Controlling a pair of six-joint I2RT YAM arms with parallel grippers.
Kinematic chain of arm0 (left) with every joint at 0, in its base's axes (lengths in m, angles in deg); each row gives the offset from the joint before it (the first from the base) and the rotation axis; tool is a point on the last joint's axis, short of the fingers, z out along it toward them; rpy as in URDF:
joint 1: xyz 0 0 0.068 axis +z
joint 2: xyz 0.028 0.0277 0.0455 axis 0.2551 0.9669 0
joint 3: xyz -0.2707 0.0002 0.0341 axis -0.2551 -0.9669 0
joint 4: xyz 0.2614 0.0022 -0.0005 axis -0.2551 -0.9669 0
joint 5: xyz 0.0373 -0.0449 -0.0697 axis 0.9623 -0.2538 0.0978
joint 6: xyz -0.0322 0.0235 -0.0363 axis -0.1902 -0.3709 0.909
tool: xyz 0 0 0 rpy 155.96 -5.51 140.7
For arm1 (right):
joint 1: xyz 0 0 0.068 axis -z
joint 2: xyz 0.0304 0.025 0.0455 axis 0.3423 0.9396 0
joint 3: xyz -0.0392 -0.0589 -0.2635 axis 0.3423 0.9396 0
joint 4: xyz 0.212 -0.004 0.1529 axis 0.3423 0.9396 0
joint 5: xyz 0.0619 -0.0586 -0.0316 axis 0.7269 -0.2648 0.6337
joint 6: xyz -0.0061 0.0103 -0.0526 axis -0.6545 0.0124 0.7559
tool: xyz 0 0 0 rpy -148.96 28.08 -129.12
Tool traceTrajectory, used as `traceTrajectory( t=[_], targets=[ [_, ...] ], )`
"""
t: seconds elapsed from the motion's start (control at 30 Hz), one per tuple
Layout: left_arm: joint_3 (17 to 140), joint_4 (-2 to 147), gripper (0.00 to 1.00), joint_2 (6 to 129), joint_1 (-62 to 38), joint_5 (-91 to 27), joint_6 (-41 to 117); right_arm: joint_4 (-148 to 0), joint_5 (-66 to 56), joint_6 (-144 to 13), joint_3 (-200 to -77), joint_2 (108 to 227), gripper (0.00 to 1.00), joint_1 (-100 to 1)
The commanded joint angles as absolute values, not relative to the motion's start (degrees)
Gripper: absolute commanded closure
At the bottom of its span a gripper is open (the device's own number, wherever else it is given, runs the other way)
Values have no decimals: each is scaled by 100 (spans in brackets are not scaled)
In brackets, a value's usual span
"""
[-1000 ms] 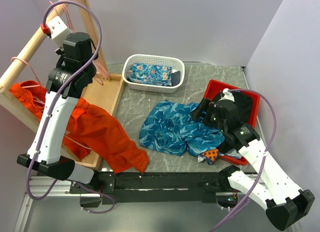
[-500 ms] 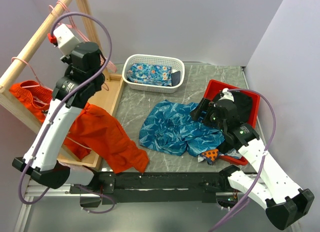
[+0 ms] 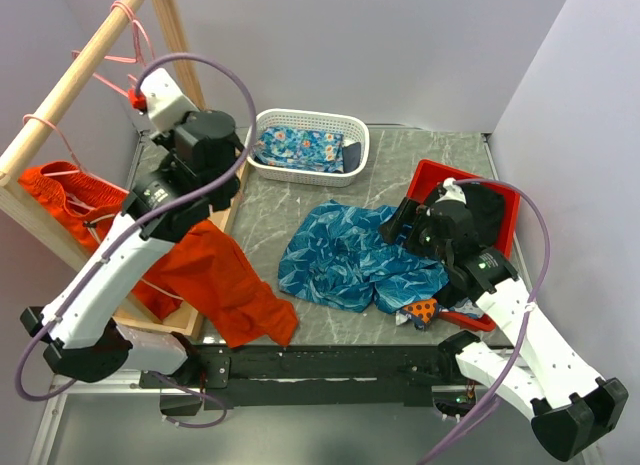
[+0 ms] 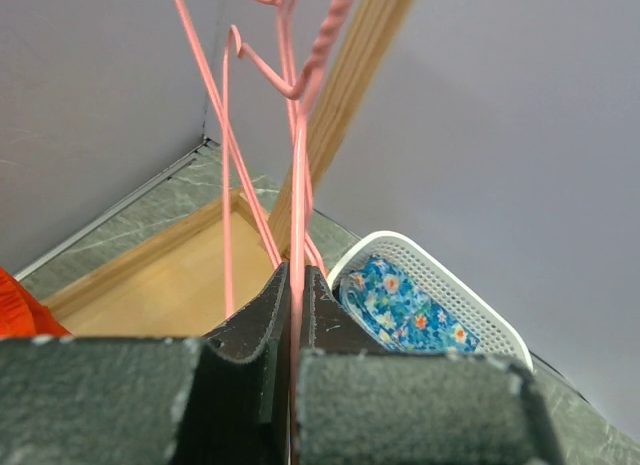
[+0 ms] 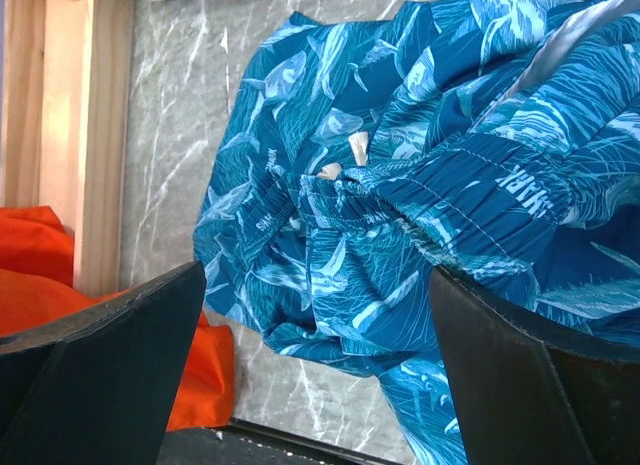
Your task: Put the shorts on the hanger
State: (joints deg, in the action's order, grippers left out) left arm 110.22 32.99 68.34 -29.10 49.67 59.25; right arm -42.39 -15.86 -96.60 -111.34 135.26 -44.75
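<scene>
The left jaws are pinched tight on a wire of the pink hanger point(image 4: 298, 205), held up beside the wooden rack pole point(image 3: 70, 83). The right jaws are spread wide above the shorts point(image 5: 400, 215), which lie crumpled on the worktop point(image 3: 400, 150) between the white basket point(image 3: 308, 113) and the red tray point(image 3: 428, 171).

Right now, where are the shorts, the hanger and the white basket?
the shorts point(image 3: 345, 255), top external view, middle of the fabric.
the hanger point(image 4: 298, 185), left wrist view, upright stretch of wire.
the white basket point(image 3: 300, 177), top external view, near wall.
</scene>
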Motion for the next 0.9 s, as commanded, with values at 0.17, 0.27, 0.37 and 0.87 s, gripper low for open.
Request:
traceTrajectory(
  t=[0.17,0.27,0.37,0.87],
  targets=[
    [10527,6005,99,6939,-4313,6841,3348,-4461,-1560,-9600,-11073,13375,0,-4445],
    [9655,9997,99,6982,-4595,6879,286,-4452,-1551,-9600,-11064,13349,0,-4454],
    [10153,9367,99,7341,-4788,6984,542,-4435,-1560,-9582,-11046,13305,0,-4445],
    [11491,11278,99,8555,-5869,6617,-2101,-4356,-1577,-9538,-11099,13173,0,-4445]
  ],
)
